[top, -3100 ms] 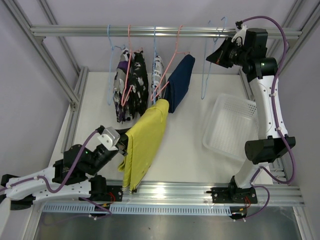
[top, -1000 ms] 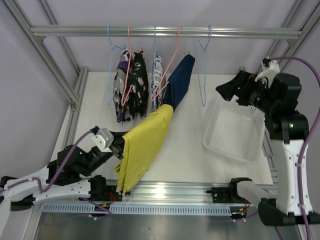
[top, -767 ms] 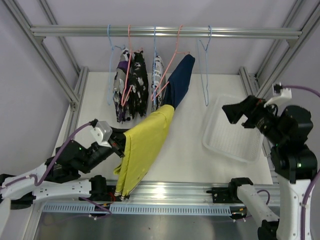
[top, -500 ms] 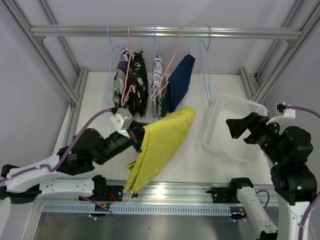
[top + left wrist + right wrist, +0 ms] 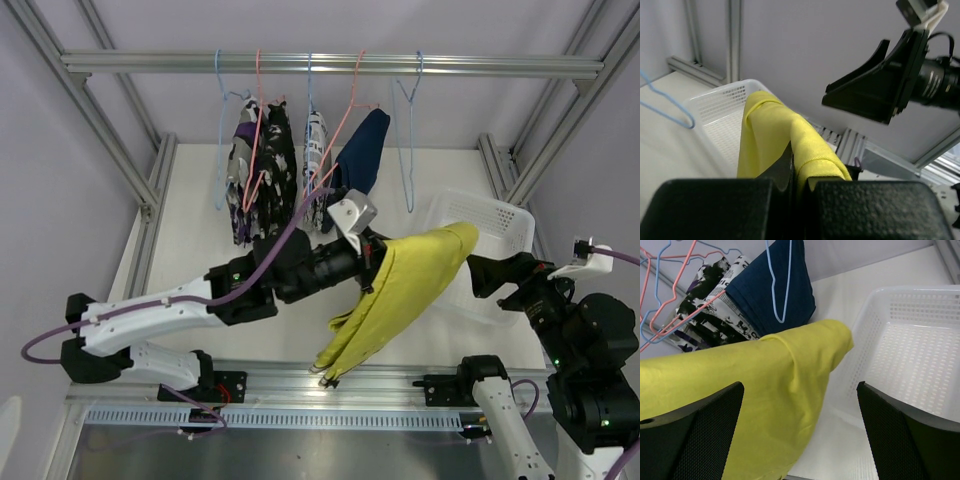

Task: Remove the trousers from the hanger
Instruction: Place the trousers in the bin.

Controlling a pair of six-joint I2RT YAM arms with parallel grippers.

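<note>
Your left gripper [image 5: 795, 172] pinches a fold of the yellow-green trousers [image 5: 410, 285], hanging limp by the left edge of the basket [image 5: 503, 212]: light, soft, floppy cloth, best taken at a bunched fold, while your right gripper [image 5: 800, 432] gapes empty.

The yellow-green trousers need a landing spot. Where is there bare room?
The white basket shows a bare floor. Bare tabletop lies left of the patterned trousers. Crowded: beneath the rail, where those and the navy trousers hang among hangers.

Matt cloth trousers [image 5: 410, 285], plastic basket [image 5: 497, 222]
</note>
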